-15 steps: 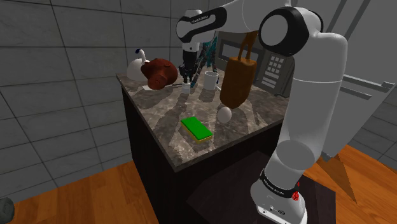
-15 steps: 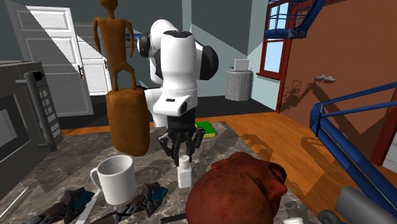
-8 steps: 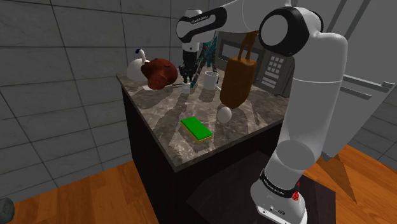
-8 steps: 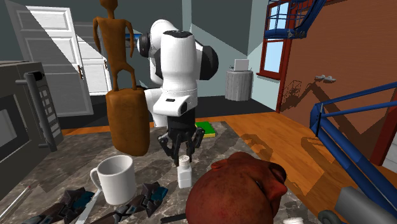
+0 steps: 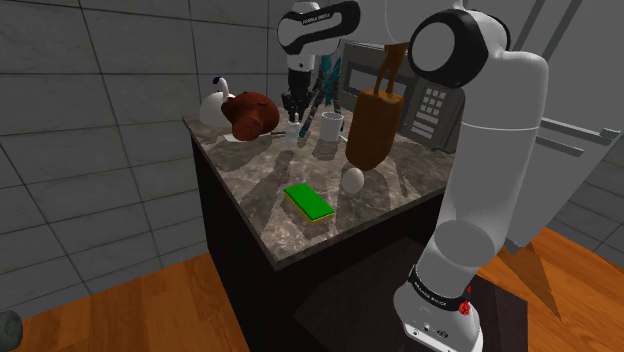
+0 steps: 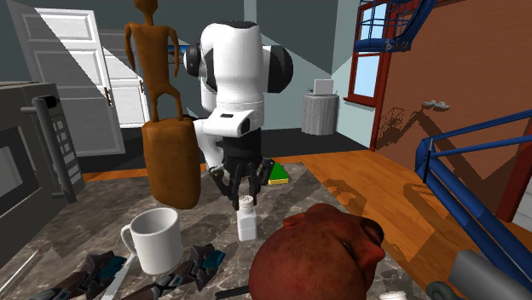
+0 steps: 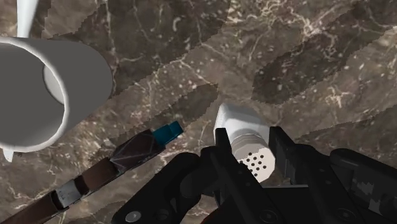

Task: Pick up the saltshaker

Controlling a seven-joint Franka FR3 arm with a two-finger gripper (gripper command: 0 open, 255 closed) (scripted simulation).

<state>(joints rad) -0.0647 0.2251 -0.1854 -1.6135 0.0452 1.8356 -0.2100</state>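
Observation:
The saltshaker (image 7: 248,149) is a small white bottle with a perforated cap. My black gripper (image 7: 251,141) is shut on it, one finger pressed to each side. In the second exterior view the saltshaker (image 6: 247,220) hangs upright from the gripper (image 6: 245,194), a little above the dark marble counter (image 6: 341,192). The shoulder view has the gripper (image 5: 293,118) and saltshaker (image 5: 294,129) at the counter's far end, between a reddish-brown lump (image 5: 252,113) and a white mug (image 5: 331,125).
The white mug (image 6: 153,240) stands close beside the shaker, with dark-handled utensils (image 7: 121,159) lying near it. A tall brown figurine (image 5: 372,125), an egg (image 5: 354,179), a green sponge (image 5: 308,202), a white kettle (image 5: 214,103) and a microwave (image 5: 432,110) share the counter.
The arm and gripper have risen, and the saltshaker has come up off the counter with them. Nothing else has moved.

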